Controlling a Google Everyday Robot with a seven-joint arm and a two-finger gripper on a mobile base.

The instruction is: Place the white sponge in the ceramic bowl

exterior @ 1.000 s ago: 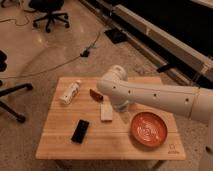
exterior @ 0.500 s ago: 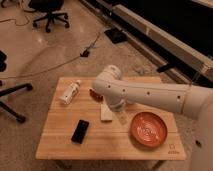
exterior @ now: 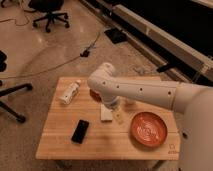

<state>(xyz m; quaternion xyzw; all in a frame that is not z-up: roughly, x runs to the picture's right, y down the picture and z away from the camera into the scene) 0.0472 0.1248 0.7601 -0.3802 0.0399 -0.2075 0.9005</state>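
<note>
White sponge [exterior: 105, 115] lying well beneath the tool [exterior: 114, 111], tool's spread impossible to tell, ceramic bowl [exterior: 149, 130] near

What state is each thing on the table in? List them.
Bowl: upright, empty.
Sponge: flat on the table, outside the bowl.
Bottle: lying on its side.
Phone: lying flat.
Gripper: well above the table and the sponge.

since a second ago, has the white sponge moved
No: the white sponge stays equally far left of the ceramic bowl, gripper well above its right edge.
</note>
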